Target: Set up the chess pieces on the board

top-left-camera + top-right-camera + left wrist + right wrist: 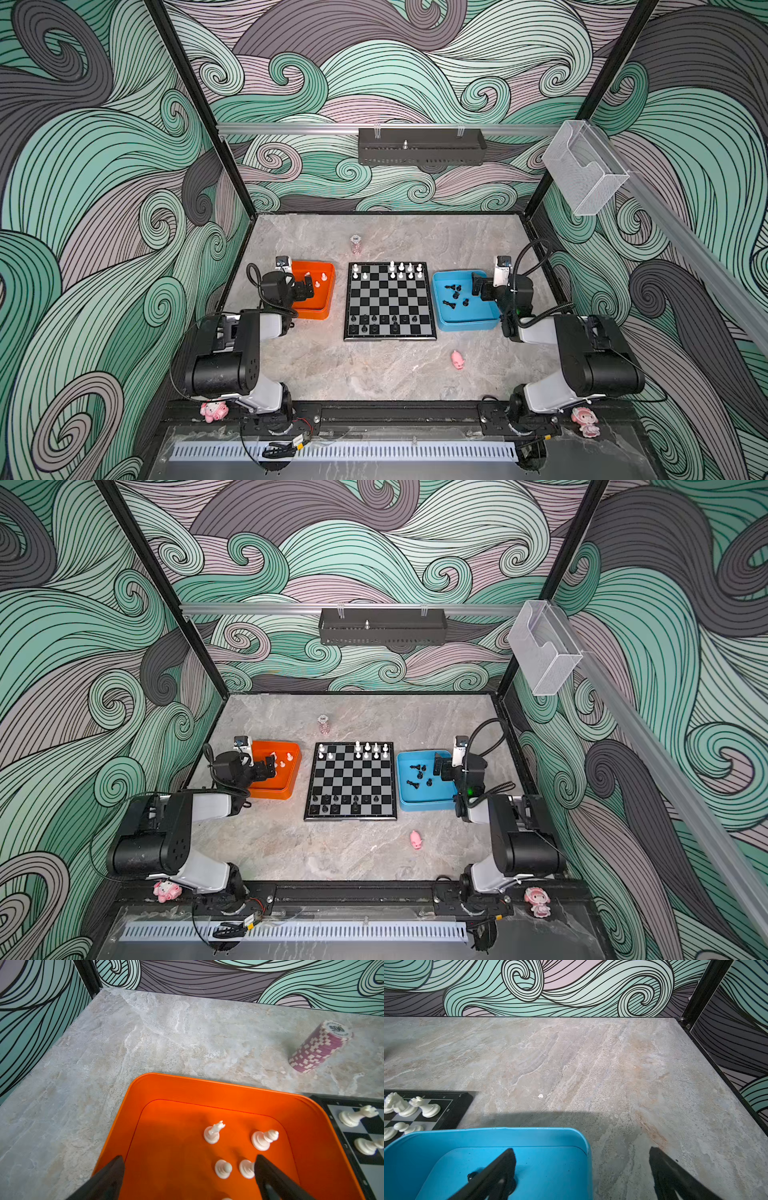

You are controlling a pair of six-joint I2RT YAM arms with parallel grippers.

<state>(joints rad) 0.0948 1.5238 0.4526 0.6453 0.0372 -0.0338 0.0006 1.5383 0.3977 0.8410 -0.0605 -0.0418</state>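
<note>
Grey marbled tabletop (374, 374) lies inside walls of teal and mauve swirls. At centre left of both top views the left gripper (189, 1161) hangs over the orange tray (318, 312), its fingers spread wide with nothing between them. In the wrist view at least four white chessmen (214, 1132) stand on the tray floor: a knight, a bishop and two shorter ones, one partly hidden behind a finger. Just above and right of the tray, a stack of purple-and-white poker chips (356, 244) stands on the table. The chessboard (390, 301) sits mid-frame between the two trays. More white chessmen fill part of its top two rows, and black chessmen (394, 320) part of its bottom two. Lower right of the board lies a pink pig figurine (458, 360). The blue tray (469, 324) holds several loose black chessmen, some lying down. The right gripper (581, 1150) is over that tray's right edge, fingers wide apart and empty, one above the tray and one above bare table.
</note>
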